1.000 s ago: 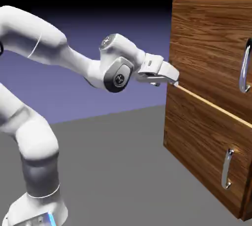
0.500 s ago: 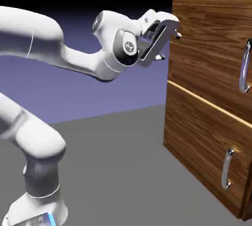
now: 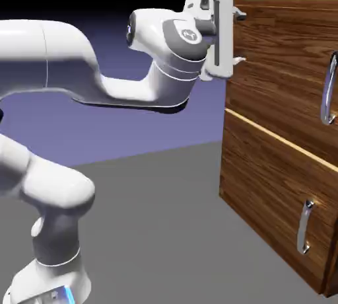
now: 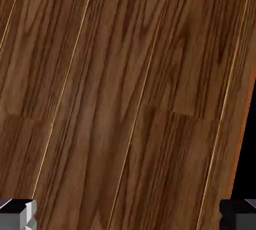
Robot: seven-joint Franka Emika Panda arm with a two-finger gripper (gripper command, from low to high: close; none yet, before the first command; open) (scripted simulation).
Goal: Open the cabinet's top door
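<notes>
While the gripper stands wide open with nothing between its fingers, the top door lies shut on the upper cabinet, its curved handle well apart toward the exterior view's right.

cabinet: exterior view's right | top door: above lower panel

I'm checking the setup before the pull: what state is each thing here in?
Top door: closed
Lower door: closed
Top handle: ungripped
Lower handle: ungripped
Claw: open, empty, by the top door's edge away from its handle
</notes>
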